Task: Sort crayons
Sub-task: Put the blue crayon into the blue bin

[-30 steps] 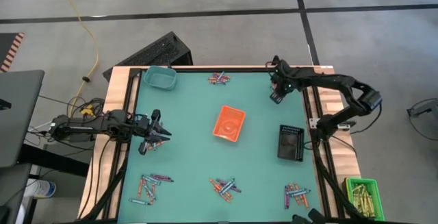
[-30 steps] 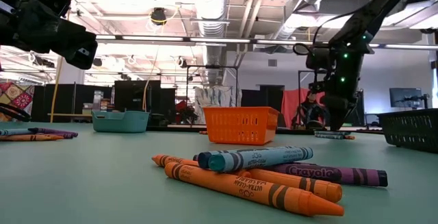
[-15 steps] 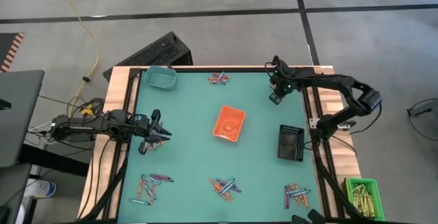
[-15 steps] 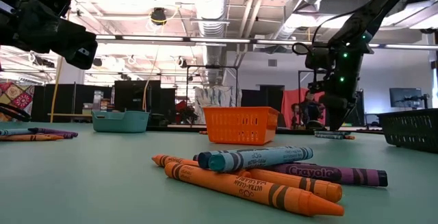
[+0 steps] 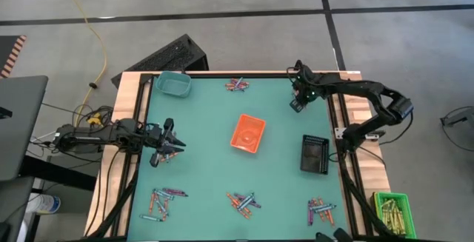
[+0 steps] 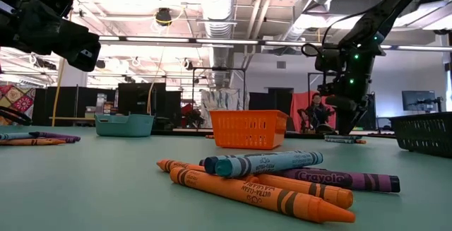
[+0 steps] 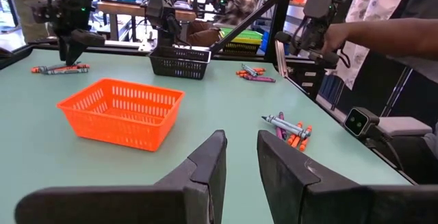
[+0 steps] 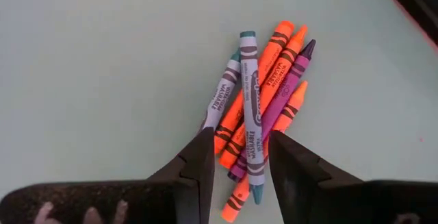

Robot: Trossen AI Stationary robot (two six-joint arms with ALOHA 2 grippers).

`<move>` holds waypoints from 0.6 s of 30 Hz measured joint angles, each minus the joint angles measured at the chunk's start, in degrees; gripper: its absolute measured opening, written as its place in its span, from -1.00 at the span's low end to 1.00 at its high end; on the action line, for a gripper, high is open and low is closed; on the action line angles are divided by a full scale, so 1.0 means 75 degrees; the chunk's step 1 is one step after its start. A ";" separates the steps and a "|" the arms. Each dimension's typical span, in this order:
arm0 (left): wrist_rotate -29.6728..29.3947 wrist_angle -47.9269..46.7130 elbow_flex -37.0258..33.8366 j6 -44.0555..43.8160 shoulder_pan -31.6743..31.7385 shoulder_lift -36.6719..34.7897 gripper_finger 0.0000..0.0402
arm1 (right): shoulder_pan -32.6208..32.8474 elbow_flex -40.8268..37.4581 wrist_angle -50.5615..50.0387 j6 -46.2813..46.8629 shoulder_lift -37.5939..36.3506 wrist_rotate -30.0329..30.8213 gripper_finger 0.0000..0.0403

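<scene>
Little has changed over the last second. The right gripper (image 5: 296, 103) has only drifted slightly above the far right part of the counter (image 5: 207, 116) and hangs over a bundle of crayons (image 8: 263, 101) (orange, purple and blue-grey). Its fingers are spread and pinch nothing; a blue-grey crayon (image 8: 250, 107) lies in line with the gap. The left gripper (image 5: 176, 147) has not moved at the left edge, next to another small pile (image 5: 164, 156); its fingers stand slightly apart and hold nothing. The orange basket (image 5: 248, 133), teal tray (image 5: 172, 83) and black basket (image 5: 314, 155) show no crayons inside. Judgement: the sort has barely begun, and a descent onto the bundle is the likely next step.
</scene>
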 joint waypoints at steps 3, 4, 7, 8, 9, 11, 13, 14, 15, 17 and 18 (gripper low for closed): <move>0.0000 0.0000 0.0000 0.0002 0.0001 0.0000 -0.64 | -0.0003 0.0000 0.0000 0.0232 0.0000 0.0003 -0.35; 0.0000 0.0000 0.0000 0.0000 0.0002 -0.0001 -0.64 | -0.0003 0.0000 0.0001 0.0266 0.0000 0.0000 -0.35; 0.0000 0.0000 0.0000 0.0000 0.0000 0.0000 -0.64 | 0.0008 0.0000 0.0000 0.0311 0.0000 -0.0003 -0.35; 0.0000 0.0000 0.0000 0.0001 0.0000 0.0000 -0.64 | 0.0014 0.0000 -0.0003 0.0387 0.0003 -0.0003 -0.35; 0.0000 0.0000 0.0000 0.0000 0.0002 -0.0002 -0.64 | 0.0015 -0.0005 0.0004 0.0446 0.0003 -0.0003 -0.35; 0.0000 0.0000 0.0000 0.0002 0.0002 0.0000 -0.64 | 0.0016 -0.0096 0.0133 0.0490 0.0003 -0.0018 -0.35; 0.0000 0.0000 0.0000 0.0000 0.0000 -0.0001 -0.64 | 0.0017 -0.0200 0.0149 0.0545 0.0005 -0.0010 -0.35; 0.0000 0.0000 0.0000 0.0000 0.0002 -0.0003 -0.64 | 0.0017 -0.0243 0.0158 0.0591 0.0006 0.0034 -0.35; 0.0003 0.0000 0.0000 0.0001 0.0002 -0.0001 -0.64 | 0.0017 -0.0282 0.0188 0.0651 0.0005 0.0101 -0.35; 0.0003 0.0000 0.0000 0.0000 0.0000 -0.0002 -0.64 | 0.0017 -0.0401 0.0324 0.0732 0.0003 0.0161 -0.35; 0.0003 0.0000 0.0000 0.0002 0.0002 -0.0003 -0.64 | 0.0017 -0.0446 0.0382 0.0772 0.0003 0.0178 -0.35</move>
